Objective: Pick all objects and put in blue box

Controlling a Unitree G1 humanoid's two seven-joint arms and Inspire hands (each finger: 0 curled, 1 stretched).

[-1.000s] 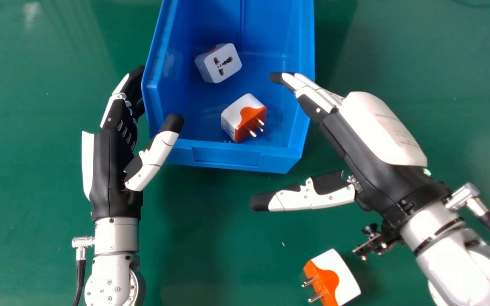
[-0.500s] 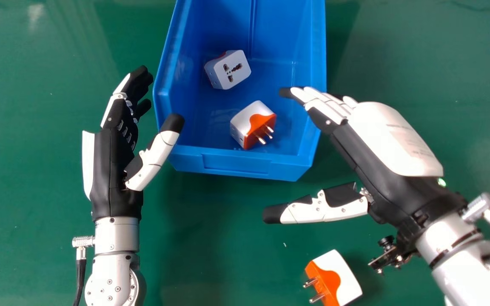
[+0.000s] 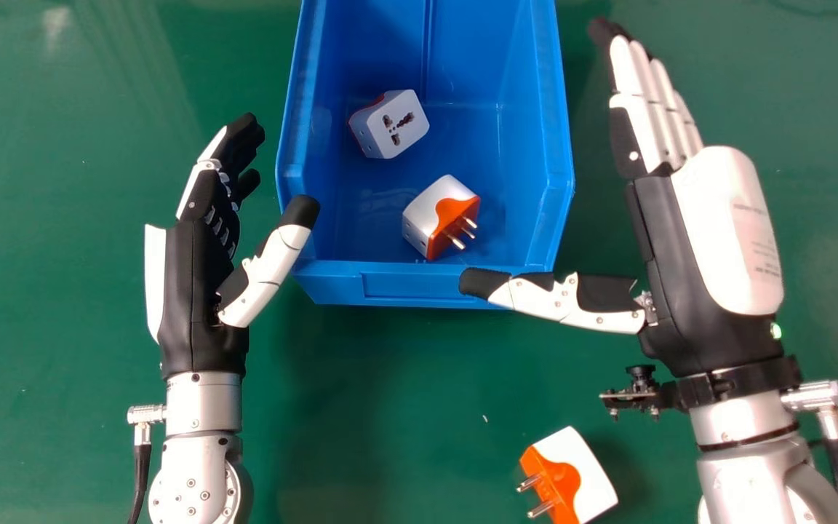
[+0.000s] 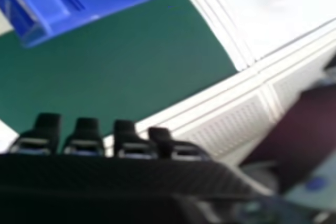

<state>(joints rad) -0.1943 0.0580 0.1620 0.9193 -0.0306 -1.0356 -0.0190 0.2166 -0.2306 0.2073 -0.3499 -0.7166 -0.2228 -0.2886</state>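
- The loose white-and-orange plastic plug adapter [image 3: 585, 466] lies on the green table [image 3: 390, 393], nearer the robot than the open-topped blue plastic box [image 3: 317, 286], prongs leftward.
- The right hand [image 3: 721, 233], open and empty, is nearer; reaching it likely means drawing back.
- Left hand [image 3: 197, 291]: open, empty, left of the box.
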